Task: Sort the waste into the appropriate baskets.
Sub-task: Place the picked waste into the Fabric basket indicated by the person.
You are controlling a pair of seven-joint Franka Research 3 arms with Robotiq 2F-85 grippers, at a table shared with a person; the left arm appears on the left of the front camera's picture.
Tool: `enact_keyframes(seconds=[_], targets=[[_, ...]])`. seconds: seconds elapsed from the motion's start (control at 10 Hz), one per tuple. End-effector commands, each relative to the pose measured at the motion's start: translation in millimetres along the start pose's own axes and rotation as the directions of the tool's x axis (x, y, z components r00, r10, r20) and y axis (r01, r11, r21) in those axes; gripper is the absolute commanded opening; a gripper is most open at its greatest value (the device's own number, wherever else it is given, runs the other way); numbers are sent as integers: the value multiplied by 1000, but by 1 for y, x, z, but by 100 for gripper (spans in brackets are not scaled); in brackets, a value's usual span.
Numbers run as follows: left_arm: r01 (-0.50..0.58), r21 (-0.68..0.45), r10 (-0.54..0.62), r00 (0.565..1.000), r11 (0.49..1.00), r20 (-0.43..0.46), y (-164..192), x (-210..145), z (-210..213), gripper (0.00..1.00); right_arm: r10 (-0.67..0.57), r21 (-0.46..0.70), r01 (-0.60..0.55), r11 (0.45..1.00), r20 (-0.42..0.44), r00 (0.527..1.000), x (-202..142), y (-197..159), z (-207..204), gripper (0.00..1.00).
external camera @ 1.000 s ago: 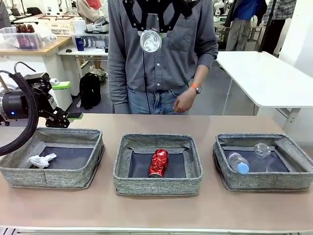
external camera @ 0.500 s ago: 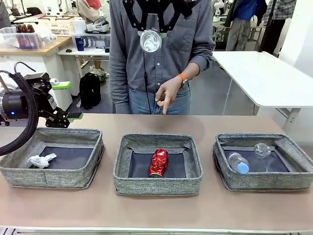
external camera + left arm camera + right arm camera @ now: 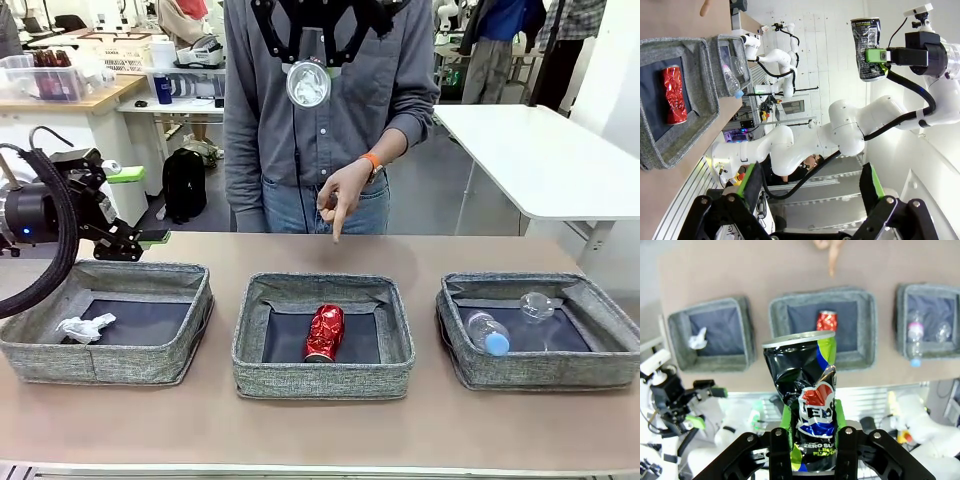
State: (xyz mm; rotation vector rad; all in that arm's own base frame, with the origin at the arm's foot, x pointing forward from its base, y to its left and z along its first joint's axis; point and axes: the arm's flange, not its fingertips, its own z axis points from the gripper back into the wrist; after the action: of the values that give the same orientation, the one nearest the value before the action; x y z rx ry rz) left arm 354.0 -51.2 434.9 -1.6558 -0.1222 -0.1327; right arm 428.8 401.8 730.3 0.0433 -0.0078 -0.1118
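Three grey baskets [image 3: 110, 310] [image 3: 323, 335] [image 3: 540, 330] sit on the worktop [image 3: 320, 430]. Two cans: one red [image 3: 324, 332], one dark [image 3: 807, 405]. One paper wad [image 3: 83, 329], one bottle [image 3: 487, 333], one clear cup [image 3: 537, 305]. One person's hand [image 3: 343, 195] points down.

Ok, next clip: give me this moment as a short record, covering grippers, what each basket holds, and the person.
left gripper: open, holding nothing, beside left basket
right gripper: shut on dented dark can, high above the table
left basket: crumpled white paper
middle basket: red can, lying down
right basket: clear bottle, clear cup
person's hand: finger pointing down, far side of the middle basket
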Motion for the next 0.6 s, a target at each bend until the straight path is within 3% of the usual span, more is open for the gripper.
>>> enact_keyframes(seconds=[0.0,0.3,0.5], targets=[[-7,-13,7,1000,1000,14,-4,-5,-5,100,0,7,0,1000,-11,1000,-3,-4,3,35],[-7,-13,7,1000,1000,14,-4,-5,-5,100,0,0,0,1000,0,1000,0,0,0,35],[-7,-13,7,1000,1000,14,-4,-5,-5,100,65,-11,-64,998,103,993,-11,1,-34,35]])
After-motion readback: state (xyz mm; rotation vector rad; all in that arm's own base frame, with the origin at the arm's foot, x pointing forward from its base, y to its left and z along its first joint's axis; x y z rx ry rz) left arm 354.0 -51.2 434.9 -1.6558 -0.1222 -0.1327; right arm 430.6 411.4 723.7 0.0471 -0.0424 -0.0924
